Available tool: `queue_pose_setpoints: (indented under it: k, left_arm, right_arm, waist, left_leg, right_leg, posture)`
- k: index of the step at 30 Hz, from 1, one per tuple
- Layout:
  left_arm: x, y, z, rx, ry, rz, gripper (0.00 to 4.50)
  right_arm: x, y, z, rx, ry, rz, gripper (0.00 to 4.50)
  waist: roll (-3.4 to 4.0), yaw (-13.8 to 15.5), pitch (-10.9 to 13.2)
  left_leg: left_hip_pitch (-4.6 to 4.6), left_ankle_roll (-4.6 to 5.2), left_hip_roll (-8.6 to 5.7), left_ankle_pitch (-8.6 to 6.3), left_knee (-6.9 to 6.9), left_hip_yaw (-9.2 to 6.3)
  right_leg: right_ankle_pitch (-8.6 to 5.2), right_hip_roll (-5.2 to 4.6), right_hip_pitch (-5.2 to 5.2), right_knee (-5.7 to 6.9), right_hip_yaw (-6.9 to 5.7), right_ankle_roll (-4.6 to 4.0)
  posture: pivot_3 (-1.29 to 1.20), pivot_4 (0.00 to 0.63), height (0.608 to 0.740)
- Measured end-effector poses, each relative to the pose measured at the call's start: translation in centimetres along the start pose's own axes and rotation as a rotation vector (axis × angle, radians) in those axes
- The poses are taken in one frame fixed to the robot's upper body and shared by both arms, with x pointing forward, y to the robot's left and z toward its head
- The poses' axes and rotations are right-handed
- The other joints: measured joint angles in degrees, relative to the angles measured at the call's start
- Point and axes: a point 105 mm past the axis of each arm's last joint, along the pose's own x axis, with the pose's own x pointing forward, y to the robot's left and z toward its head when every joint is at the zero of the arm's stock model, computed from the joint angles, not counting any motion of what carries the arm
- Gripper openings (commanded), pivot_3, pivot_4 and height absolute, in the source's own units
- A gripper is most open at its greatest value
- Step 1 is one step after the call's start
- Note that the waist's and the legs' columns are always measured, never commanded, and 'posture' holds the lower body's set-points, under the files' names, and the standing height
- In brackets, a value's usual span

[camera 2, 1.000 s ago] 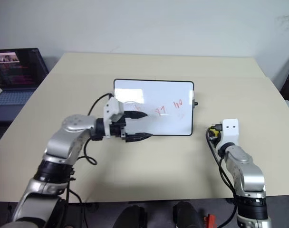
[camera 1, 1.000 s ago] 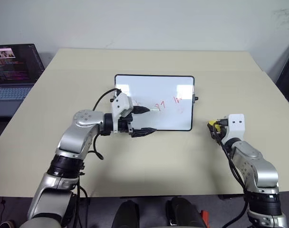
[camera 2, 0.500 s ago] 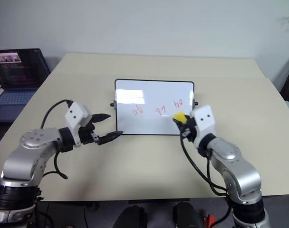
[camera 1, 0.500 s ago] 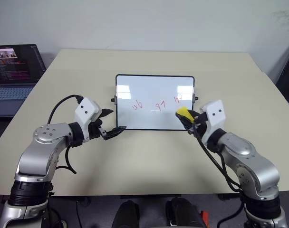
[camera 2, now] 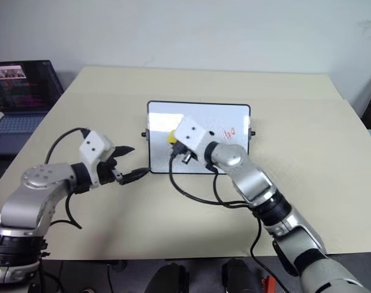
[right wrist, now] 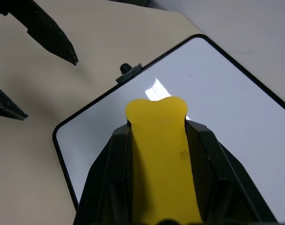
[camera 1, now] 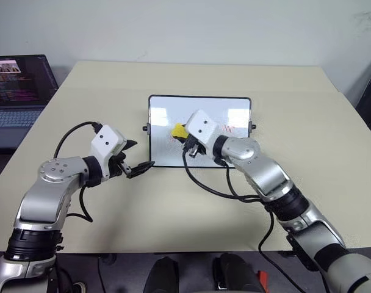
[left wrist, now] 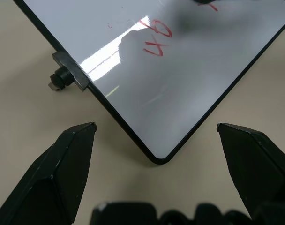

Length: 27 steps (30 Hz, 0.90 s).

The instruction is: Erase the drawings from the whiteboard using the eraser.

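Note:
The whiteboard stands upright on the beige table, and red drawings show on its right part. In the left wrist view another red scribble sits near the board's left end. My right gripper is shut on the yellow eraser and holds it over the left-middle of the board; whether the eraser touches the surface I cannot tell. The right wrist view has the eraser clamped between both fingers. My left gripper stands open just off the board's lower left corner, holding nothing.
An open laptop sits at the table's far left edge. A small black knob sticks out from the board's left side. Cables hang from both wrists. Bare tabletop lies in front of the board.
My right arm has swung left across the board with the eraser, from the table right of it to its left-middle. My left gripper drew back off the board to its left corner.

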Motion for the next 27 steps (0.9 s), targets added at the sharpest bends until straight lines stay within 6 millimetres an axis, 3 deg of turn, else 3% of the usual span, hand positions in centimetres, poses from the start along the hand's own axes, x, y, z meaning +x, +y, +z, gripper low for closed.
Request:
queue_pose_setpoints:
  k: [8, 12, 21, 27]
  left_arm:
    - [0.3, -0.2, -0.1, 0.013, 0.01, -0.013, 4.5]
    - [0.4, -0.3, -0.1, 0.017, 0.009, -0.013, 4.5]
    - [0.6, -0.7, -0.6, 0.006, 0.013, -0.009, 4.5]
    - [0.6, -0.7, -0.7, 0.008, 0.012, -0.005, 4.5]
  right_arm:
    - [3.1, 0.0, -0.8, -0.031, 0.048, 0.047, 1.25]
    - [3.5, -0.1, -2.8, 0.022, 0.108, 0.075, 1.25]
    - [3.7, -0.1, -3.1, 0.01, 0.112, 0.135, 1.25]
    - [4.0, -3.1, -2.2, 0.053, 0.095, 0.034, 1.25]
  waist:
    - [0.0, -0.02, 0.0]
    - [0.0, -0.01, 0.0]
    - [0.0, -0.04, 0.0]
    - [0.01, 0.13, 0.01]
  left_leg:
    - [0.01, 0.0, 0.01, 0.0, 0.0, -0.01]
    - [0.0, 0.0, -0.02, 0.0, 0.0, 0.01]
    - [0.07, 0.0, -0.01, 0.0, 0.01, -0.02]
    - [0.12, -0.01, -0.02, 0.01, 0.04, -0.05]
  right_leg:
    - [0.01, -0.02, 0.0, 0.04, -0.02, -0.01]
    - [0.01, -0.1, 0.0, 0.03, -0.01, -0.02]
    - [0.02, -0.1, 0.02, 0.13, -0.04, -0.04]
    - [0.09, -0.11, 0.06, 0.19, -0.08, -0.14]
  posture:
    - [0.0, 0.15, 0.74]
    - [0.0, 0.15, 0.74]
    - [0.0, 0.15, 0.74]
    - [0.0, 0.15, 0.74]
